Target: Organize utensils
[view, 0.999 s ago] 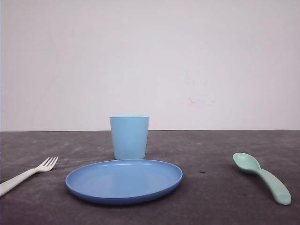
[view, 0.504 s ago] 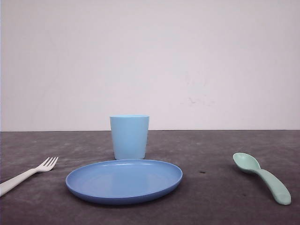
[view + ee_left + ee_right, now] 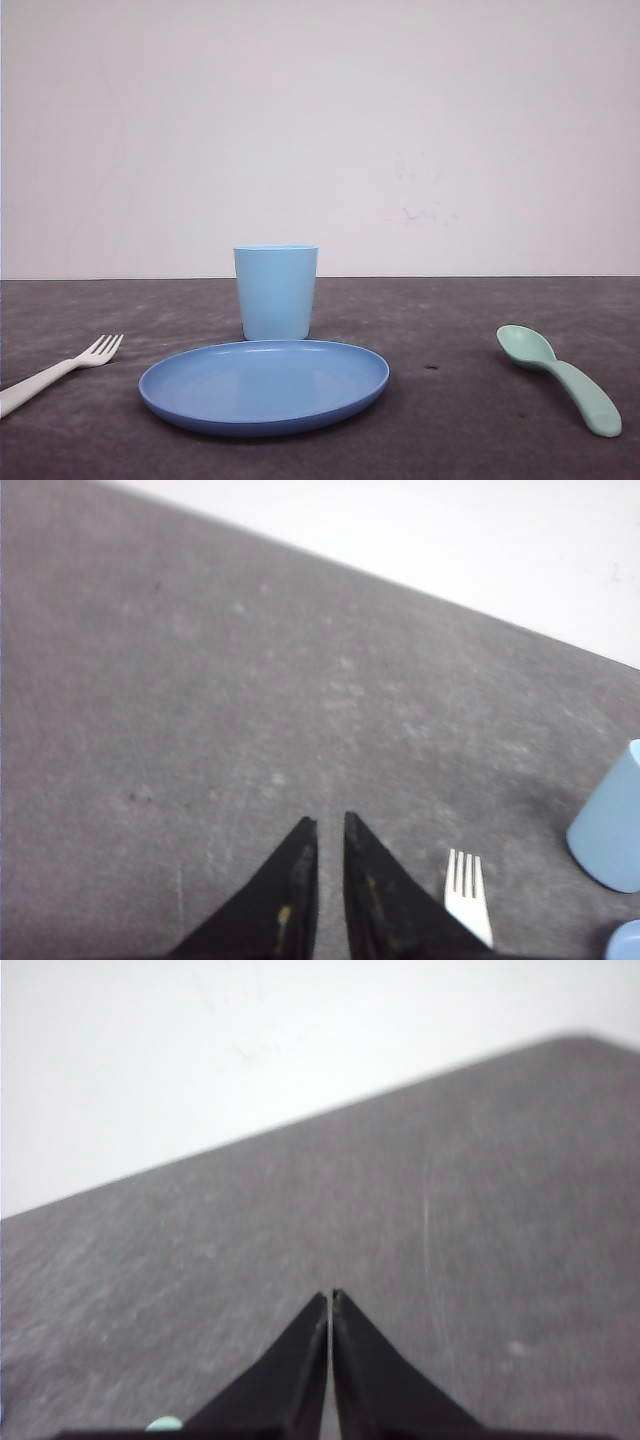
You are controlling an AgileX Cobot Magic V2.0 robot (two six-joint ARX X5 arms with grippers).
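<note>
The white fork (image 3: pixel 60 372) lies on the dark table at the far left, tines pointing toward the cup. The mint-green spoon (image 3: pixel 560 377) lies at the right, bowl up and away from the front edge. In the left wrist view my left gripper (image 3: pixel 325 822) hovers over bare table with a narrow empty gap between its fingers; the fork's tines (image 3: pixel 468 900) lie just beside one finger, not between them. My right gripper (image 3: pixel 330 1295) is shut with nothing in it, above bare table, and a sliver of the spoon (image 3: pixel 163 1424) shows beside it.
A blue plate (image 3: pixel 264 385) sits in the middle of the table, with a light blue cup (image 3: pixel 276 292) upright just behind it. The cup (image 3: pixel 612 830) and the plate's rim (image 3: pixel 625 942) also edge into the left wrist view. A white wall stands behind the table.
</note>
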